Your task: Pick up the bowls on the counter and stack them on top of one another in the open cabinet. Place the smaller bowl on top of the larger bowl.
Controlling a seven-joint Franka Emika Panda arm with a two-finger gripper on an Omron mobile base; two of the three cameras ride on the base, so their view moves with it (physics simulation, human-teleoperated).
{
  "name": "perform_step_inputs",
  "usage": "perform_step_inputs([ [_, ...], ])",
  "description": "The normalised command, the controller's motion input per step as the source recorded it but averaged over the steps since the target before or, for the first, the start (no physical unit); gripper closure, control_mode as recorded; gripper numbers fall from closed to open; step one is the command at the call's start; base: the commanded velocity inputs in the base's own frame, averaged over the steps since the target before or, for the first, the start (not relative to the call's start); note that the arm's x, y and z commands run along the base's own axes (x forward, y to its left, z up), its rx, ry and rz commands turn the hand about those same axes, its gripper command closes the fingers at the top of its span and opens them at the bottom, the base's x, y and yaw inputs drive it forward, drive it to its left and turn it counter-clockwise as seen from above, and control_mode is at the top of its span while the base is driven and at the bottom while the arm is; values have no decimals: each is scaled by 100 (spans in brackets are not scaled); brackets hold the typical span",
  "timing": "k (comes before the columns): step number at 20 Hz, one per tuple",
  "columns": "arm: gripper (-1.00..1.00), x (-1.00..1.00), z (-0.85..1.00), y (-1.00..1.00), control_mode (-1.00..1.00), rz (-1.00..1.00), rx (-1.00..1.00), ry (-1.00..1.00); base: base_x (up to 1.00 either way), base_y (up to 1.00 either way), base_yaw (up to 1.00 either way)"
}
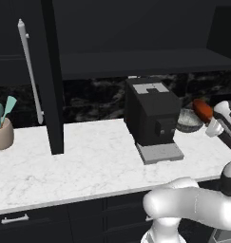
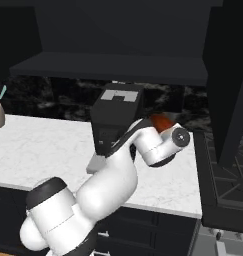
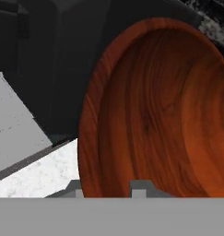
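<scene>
Left base view
Worktop [image 1: 64, 156]: I read a white marble slab with grey veins, black drawers below it.
Coffee machine [image 1: 151, 116]: black box standing mid-worktop, grey drip tray at its foot.
Larger bowl [image 1: 188, 120]: grey and mottled, sitting on the worktop just right of the machine.
Smaller bowl [image 1: 203, 108]: reddish-brown, raised above the grey bowl's right rim and tilted, up against the white hand at the right edge.
Open cabinet [image 1: 136, 59]: dark shelf runs above the machine; the tall door [image 1: 50, 90] stands open at left with its long silver bar handle [image 1: 30, 71].
Utensil pot [image 1: 2, 133]: beige, far left on the worktop, teal tools sticking up.

Right base view
Arm: I see it rise from lower left and bend toward the machine's right side.
Smaller bowl [image 2: 162, 121]: an orange-red sliver just above the wrist, beside the machine.
Stove [image 2: 225, 175]: dark grates at right, beyond the worktop's end.

Hand view
Smaller bowl [image 3: 164, 110]: wood-grained inside faces my camera, on edge and very close.
Gripper [image 3: 106, 188]: two grey fingertips [image 3: 140, 188] at the bottom, the rim running down between them; jaws set narrowly, and I judge them clamped on that rim.
Worktop [image 3: 39, 175]: a white patch at lower left.
</scene>
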Motion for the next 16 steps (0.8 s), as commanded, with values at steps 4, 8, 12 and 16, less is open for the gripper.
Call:
perform_step_inputs([
  [4, 100, 97, 0, -54, -100, 12, -2, 0, 0, 0, 0],
  [8, 100, 51, -5, -69, -100, 21, 3, 2, 0, 0, 0],
  [12, 100, 48, -32, -67, -100, 29, -1, 6, 0, 0, 0],
  [16, 100, 54, -32, -48, -100, 21, -2, 3, 0, 0, 0],
])
